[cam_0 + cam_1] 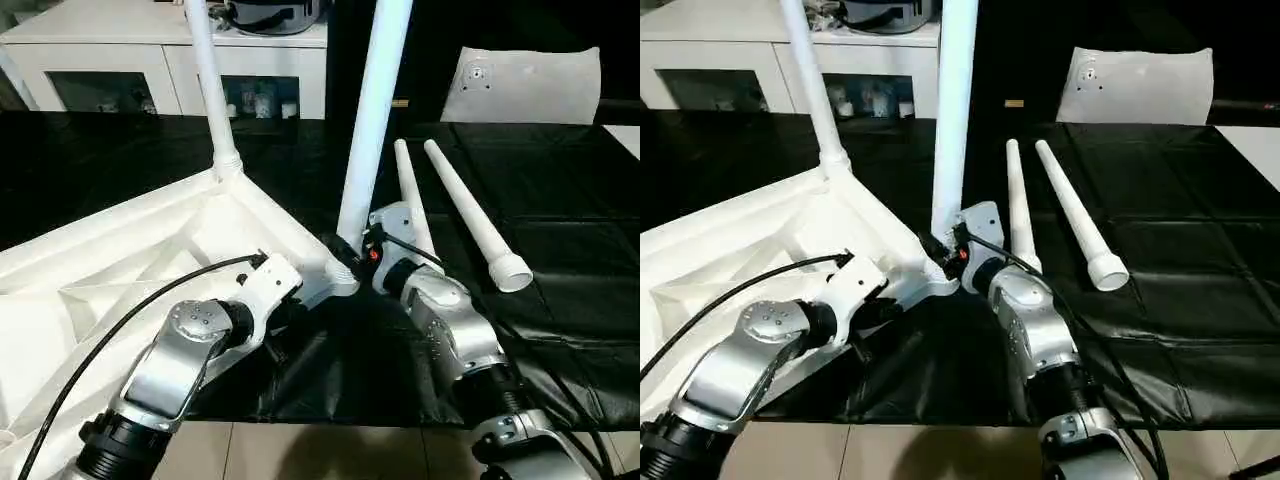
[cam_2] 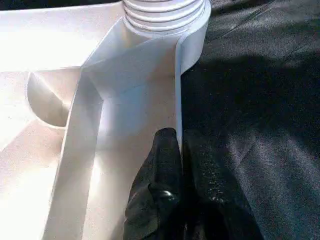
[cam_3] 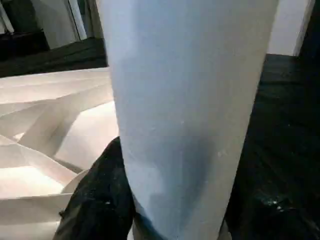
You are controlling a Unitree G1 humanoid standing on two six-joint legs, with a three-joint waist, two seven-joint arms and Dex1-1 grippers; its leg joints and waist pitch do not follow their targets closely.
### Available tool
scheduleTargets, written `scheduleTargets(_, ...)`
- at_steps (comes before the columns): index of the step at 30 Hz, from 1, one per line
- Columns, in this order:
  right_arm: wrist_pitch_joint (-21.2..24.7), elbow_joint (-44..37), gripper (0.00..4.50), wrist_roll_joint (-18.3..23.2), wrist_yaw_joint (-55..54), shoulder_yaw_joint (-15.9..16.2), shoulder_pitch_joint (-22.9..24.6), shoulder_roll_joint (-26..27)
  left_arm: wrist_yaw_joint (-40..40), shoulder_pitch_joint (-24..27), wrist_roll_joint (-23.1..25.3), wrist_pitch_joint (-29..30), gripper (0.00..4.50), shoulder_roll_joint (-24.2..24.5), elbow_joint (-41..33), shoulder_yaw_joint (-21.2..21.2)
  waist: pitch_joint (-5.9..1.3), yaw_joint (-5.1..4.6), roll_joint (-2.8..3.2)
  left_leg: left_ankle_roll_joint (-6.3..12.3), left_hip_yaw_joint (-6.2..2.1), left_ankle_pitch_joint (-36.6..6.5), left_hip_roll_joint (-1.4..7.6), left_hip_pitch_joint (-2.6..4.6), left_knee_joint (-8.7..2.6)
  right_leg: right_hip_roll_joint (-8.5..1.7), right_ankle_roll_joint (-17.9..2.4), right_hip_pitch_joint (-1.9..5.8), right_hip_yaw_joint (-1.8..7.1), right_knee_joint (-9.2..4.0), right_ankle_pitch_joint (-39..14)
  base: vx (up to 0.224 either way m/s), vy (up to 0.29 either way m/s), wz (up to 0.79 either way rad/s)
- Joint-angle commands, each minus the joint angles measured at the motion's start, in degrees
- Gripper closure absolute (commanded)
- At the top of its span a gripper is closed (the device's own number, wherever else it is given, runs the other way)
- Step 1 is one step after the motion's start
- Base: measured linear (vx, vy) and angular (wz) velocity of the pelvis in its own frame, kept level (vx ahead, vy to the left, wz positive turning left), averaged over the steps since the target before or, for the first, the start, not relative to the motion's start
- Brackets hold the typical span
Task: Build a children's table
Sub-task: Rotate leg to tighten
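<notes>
The white tabletop [image 1: 120, 270] lies ribbed side up on the left of the black-covered table. One white leg [image 1: 212, 85] stands in its far corner socket. A second leg [image 1: 372, 130] stands upright at the near right corner, and my right gripper [image 1: 350, 258] is shut around its base, a black finger [image 3: 100, 200] on each side. My left gripper [image 2: 180, 170] is shut on the thin rim [image 2: 177, 100] of the tabletop just short of that corner's socket [image 2: 165, 10]. Two loose legs [image 1: 412, 195] [image 1: 470, 215] lie side by side to the right.
A white glass-door cabinet [image 1: 160, 50] stands behind the table. A white chair's backrest stands at the back right. The black cover [image 1: 560, 300] ends close to my forearms, with tiled floor [image 1: 330, 450] below. A black cable [image 1: 120, 320] runs along my left arm.
</notes>
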Motion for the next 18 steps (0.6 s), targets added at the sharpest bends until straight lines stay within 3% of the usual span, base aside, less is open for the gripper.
scheduleTargets(1, 2.72, 4.37, 1.81, -0.55, -0.34, 0.57, 0.93, 0.12, 0.02, -0.76, 0.36, -0.14, 4.50, 0.05, 0.59, -0.99, -1.87, 0.53, 0.88, 0.76, -2.56, -19.77, 4.90, 0.17, -4.61, -6.31, -8.21, 1.50, 4.23, -5.43, -23.40, 0.000, 0.000, 0.00)
scheduleTargets(2, 2.41, 4.31, 1.81, -0.66, -0.22, 0.65, 0.95, -0.03, 0.15, -1.02, 0.51, -0.64, 4.50, 0.07, 1.12, -0.99, -2.06, 0.61, 0.87, 0.72, -2.60, -17.90, 4.94, -0.05, -4.63, -6.25, -9.18, 1.91, 4.27, -4.90, -20.03, 0.000, 0.000, 0.00)
scheduleTargets(4, 1.49, 3.67, 1.48, -0.75, 0.84, 0.79, 1.38, -0.63, 0.09, -2.20, 0.60, -2.58, 4.50, 0.44, 3.00, -0.93, -2.11, 0.79, 1.23, 1.44, -2.40, -15.85, 4.95, -0.13, -4.55, -6.05, -10.55, 2.00, 4.23, -4.40, -15.03, 0.000, 0.000, 0.00)
scheduleTargets(10, 2.11, -1.34, 1.04, 0.19, 5.18, 1.24, 4.46, -2.89, -2.11, -4.25, -0.04, -6.64, 4.50, 2.60, 6.75, -0.59, -2.12, 1.94, 1.23, 2.42, -2.19, -14.53, 4.79, -0.02, -4.35, -6.13, -9.31, 2.26, 4.17, -4.69, -17.11, 0.000, 0.000, 0.00)
scheduleTargets(14, 2.81, -6.82, 0.70, 0.95, 8.94, 2.48, 7.95, -6.00, -4.53, -5.96, 0.15, -11.15, 4.50, 4.35, 10.08, -1.14, -2.14, 2.30, 1.29, 3.09, -2.25, -12.98, 4.82, -0.19, -4.37, -6.05, -8.93, 2.48, 4.09, -4.53, -15.48, 0.000, 0.000, 0.00)
scheduleTargets(15, 3.00, -8.50, 0.60, 1.06, 10.19, 2.83, 9.04, -7.26, -5.67, -6.50, 0.12, -12.75, 4.50, 4.88, 11.17, -1.51, -2.13, 2.42, 1.60, 3.28, -2.23, -12.78, 4.74, -0.17, -4.26, -6.09, -8.71, 2.44, 4.07, -4.61, -15.56, 0.000, 0.000, 0.00)
scheduleTargets(16, 3.06, -9.93, 0.53, 1.05, 11.20, 3.07, 9.91, -8.46, -6.98, -6.94, -0.05, -14.31, 4.50, 5.29, 11.99, -1.90, -2.08, 2.37, 1.32, 3.44, -2.26, -12.61, 4.77, -0.34, -4.30, -6.09, -8.46, 2.64, 4.04, -4.67, -15.59, 0.000, 0.000, 0.00)
scheduleTargets(18, 3.06, -12.19, 0.38, 1.09, 12.60, 2.84, 11.15, -10.37, -9.51, -7.79, -0.54, -16.91, 4.50, 6.17, 13.71, -2.77, -2.13, 2.47, 1.59, 3.69, -2.18, -12.44, 4.76, -0.17, -4.22, -6.09, -8.53, 2.41, 4.05, -4.75, -15.61, 0.000, 0.000, 0.00)
